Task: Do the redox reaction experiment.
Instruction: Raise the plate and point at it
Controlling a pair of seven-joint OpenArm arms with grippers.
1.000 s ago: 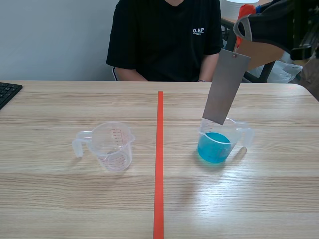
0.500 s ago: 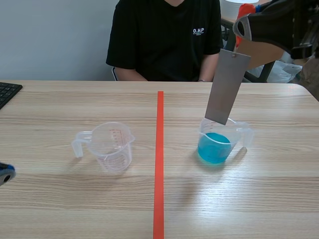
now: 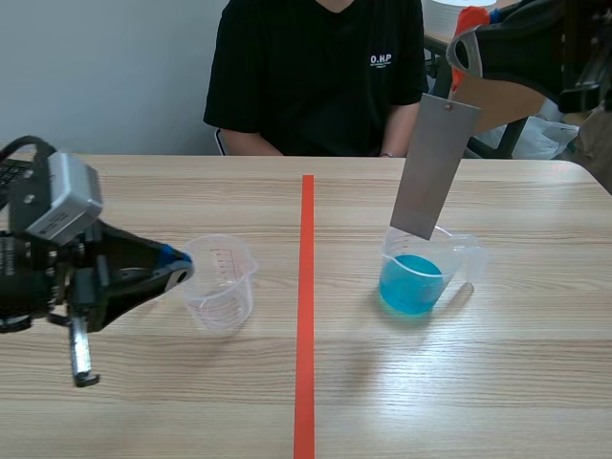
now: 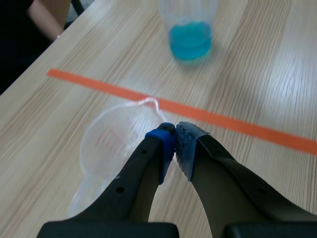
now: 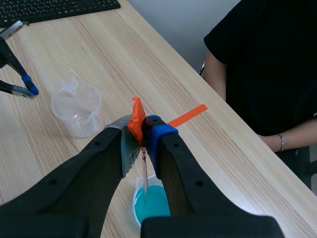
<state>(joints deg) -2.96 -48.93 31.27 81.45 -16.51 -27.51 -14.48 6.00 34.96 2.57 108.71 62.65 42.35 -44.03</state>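
— Which step is this, from where you stand?

— The dipping, I'd say. The right gripper (image 3: pixel 463 57) holds a metal strip (image 3: pixel 432 167) up by its top end. The strip hangs tilted, its lower end at the mouth of the cup of blue liquid (image 3: pixel 416 273) on the counter (image 3: pixel 478 382). I judge the next move is the left gripper's, across toward the strip and the blue cup, while the right one holds the strip still.

— And the other arm?

— The left gripper (image 3: pixel 177 268) sits low, right beside the empty measuring cup (image 3: pixel 222 282), across the tape line from the blue one.

— From its own camera, does it hold anything?

— No. The left gripper (image 4: pixel 173 136) has its pads all but together, with nothing between them. The empty measuring cup (image 4: pixel 106 144) lies just under and beside the tips.

— And the right wrist camera?

— The right gripper (image 5: pixel 140 129) is clamped tight on an orange tab (image 5: pixel 136 119) at the strip's top. The strip hangs edge-on below it, over the cup of blue liquid (image 5: pixel 151 206). Whether its end touches the liquid, I can't tell.
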